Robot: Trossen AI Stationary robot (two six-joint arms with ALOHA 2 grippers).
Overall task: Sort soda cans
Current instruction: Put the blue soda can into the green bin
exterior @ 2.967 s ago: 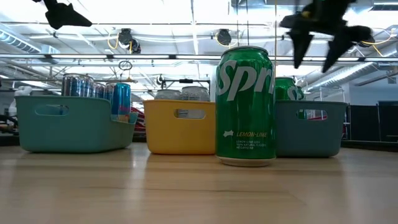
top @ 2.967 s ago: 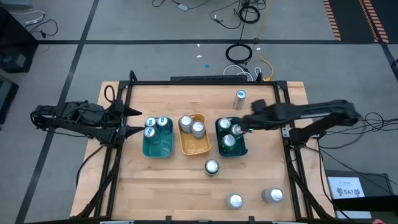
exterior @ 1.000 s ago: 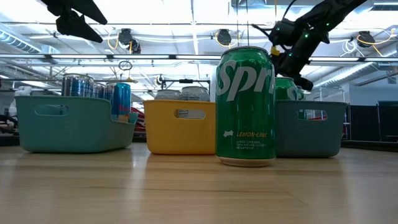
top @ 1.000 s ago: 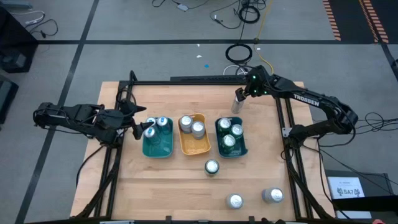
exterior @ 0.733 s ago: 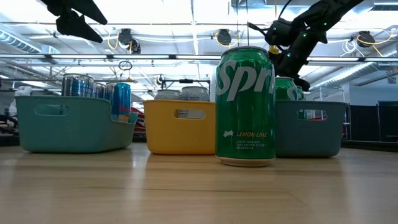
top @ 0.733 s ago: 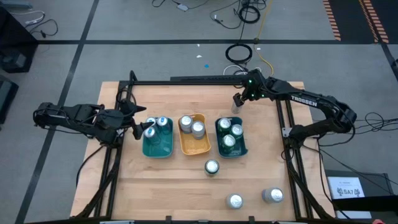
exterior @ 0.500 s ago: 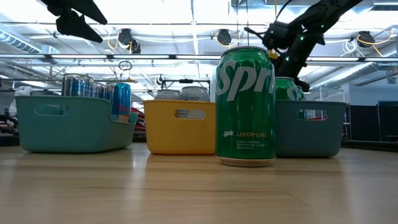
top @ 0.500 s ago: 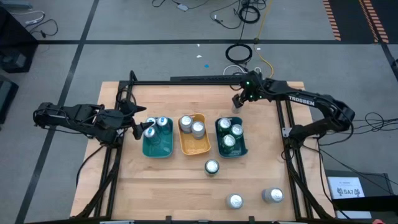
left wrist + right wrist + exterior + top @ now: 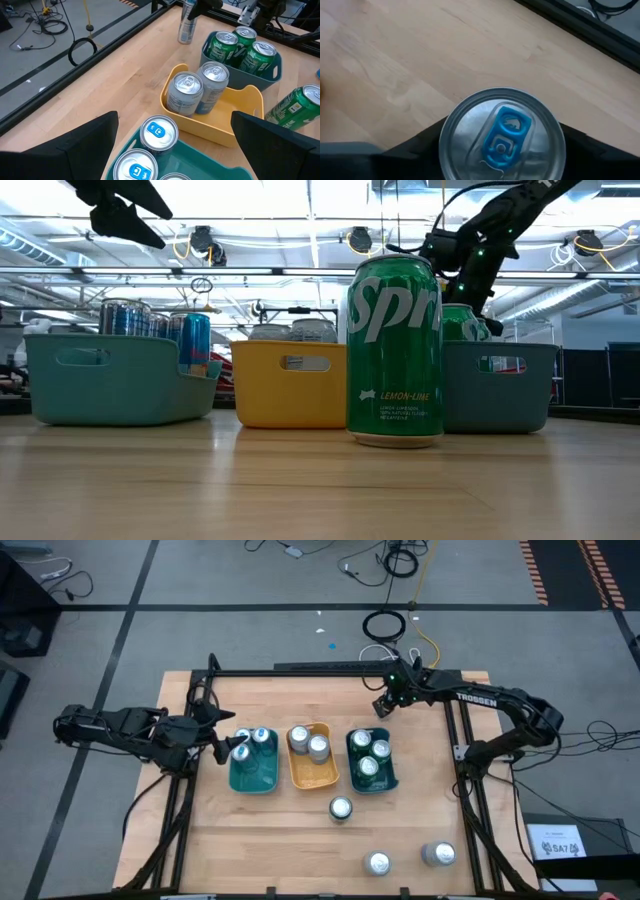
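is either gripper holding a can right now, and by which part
The right gripper has its fingers either side of the blue-tab can near its top; a closed grip cannot be told. The left gripper holds nothing.

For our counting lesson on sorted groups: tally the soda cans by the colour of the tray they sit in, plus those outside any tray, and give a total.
Teal tray: 3 cans
Yellow tray: 2 cans
Dark green tray: 3 cans
Loose on the table: 4 cans, one of them under the right gripper
Total: 12 cans
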